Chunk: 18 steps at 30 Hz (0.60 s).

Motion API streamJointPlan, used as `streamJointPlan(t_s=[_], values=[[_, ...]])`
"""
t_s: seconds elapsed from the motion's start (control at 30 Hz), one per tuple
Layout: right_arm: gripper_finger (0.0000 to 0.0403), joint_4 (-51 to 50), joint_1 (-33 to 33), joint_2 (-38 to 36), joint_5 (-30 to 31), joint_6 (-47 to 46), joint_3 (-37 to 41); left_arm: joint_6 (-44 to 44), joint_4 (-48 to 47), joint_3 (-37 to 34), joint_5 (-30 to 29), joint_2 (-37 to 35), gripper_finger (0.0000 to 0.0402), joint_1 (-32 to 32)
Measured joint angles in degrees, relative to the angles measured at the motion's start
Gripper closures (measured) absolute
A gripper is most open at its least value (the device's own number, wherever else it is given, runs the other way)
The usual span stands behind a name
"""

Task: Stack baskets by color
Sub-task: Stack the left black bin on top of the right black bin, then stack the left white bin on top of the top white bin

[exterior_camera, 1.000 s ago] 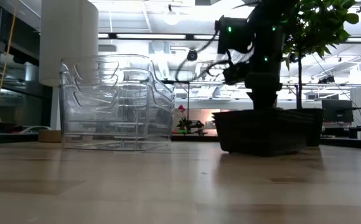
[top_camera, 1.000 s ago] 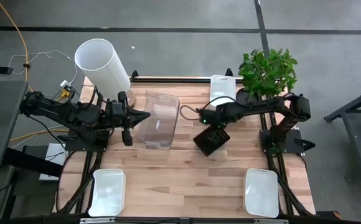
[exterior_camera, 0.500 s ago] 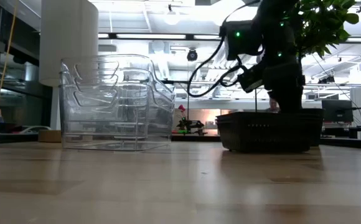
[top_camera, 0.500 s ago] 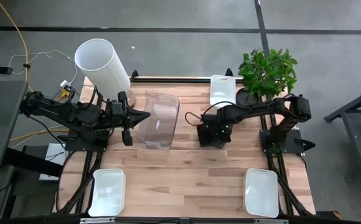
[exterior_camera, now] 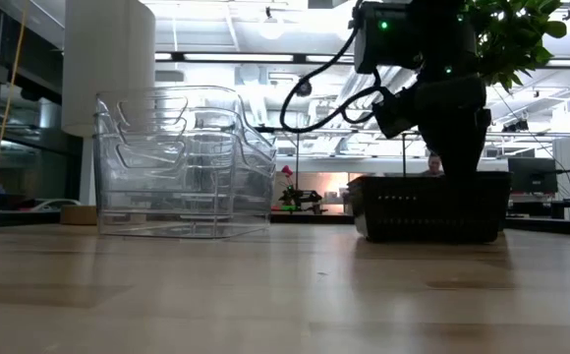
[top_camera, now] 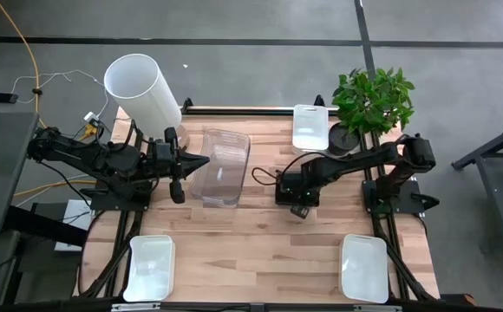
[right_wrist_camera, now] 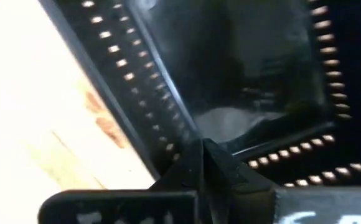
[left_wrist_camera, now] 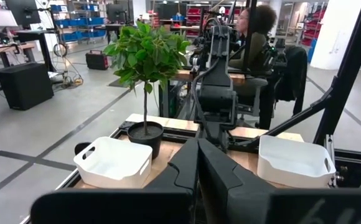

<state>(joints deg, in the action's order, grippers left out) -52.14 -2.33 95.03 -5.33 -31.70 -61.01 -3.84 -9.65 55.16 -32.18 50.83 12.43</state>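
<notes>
Nested clear baskets (top_camera: 221, 166) stand left of the table's middle, seen in the low view as a see-through stack (exterior_camera: 182, 162). My left gripper (top_camera: 205, 160) hangs shut and level just left of them, touching nothing. A black perforated basket (exterior_camera: 428, 208) sits right of the middle, largely under my right arm (top_camera: 347, 163). My right gripper (right_wrist_camera: 202, 148) points down and is shut inside it, holding nothing. Single white baskets lie at the far edge (top_camera: 310, 127), the near left corner (top_camera: 150, 265) and the near right corner (top_camera: 364, 267). My right gripper pushes the black basket from inside without gripping its wall, close to a corner (right_wrist_camera: 182, 144). The fingers come from above, pointing down. In the low view the basket stands level with its base at the tabletop (exterior_camera: 428, 239).
A tall white cylinder (top_camera: 140, 87) stands at the far left corner and a potted green plant (top_camera: 373, 100) at the far right. Bare wood lies in the middle and near part of the table (top_camera: 251, 251). A person sits beyond the table (left_wrist_camera: 252, 31).
My right gripper has moved toward the table's near edge and rolled, staying shut but empty, pushing the black basket round. The basket has turned from a diamond-wise slant to lie square with the table's edges, and has stayed in about the same place.
</notes>
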Motion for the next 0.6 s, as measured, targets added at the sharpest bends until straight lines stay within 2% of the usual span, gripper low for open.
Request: streamJointPlan(t_s=[0.1, 0.23, 0.33, 0.5, 0.6], values=[[0.0403, -1.83, 0.02, -2.41, 4.08, 0.52, -1.12, 0.00, 0.02, 0.00, 0.00, 0.00, 0.0401, -0.02], [0.0403, -2.49, 0.02, -9.37, 10.02, 1.85, -2.45, -0.35, -0.11, 0.02, 0.33, -0.38, 0.0401, 0.00], [0.0403, 0.11, -0.89, -15.61, 10.82, 4.43, -2.25, -1.86, -2.01, 0.02, 4.49, -1.64, 0.0401, -0.02], [0.0403, 12.49, -4.82, -26.03, 11.77, 4.01, 3.41, -6.37, -6.82, 0.04, 6.43, -3.84, 0.0401, 0.02], [0.0403, 24.35, -8.40, -31.40, 15.31, 1.73, 8.98, -8.04, -9.21, 0.04, 6.40, -5.14, 0.0401, -0.02]])
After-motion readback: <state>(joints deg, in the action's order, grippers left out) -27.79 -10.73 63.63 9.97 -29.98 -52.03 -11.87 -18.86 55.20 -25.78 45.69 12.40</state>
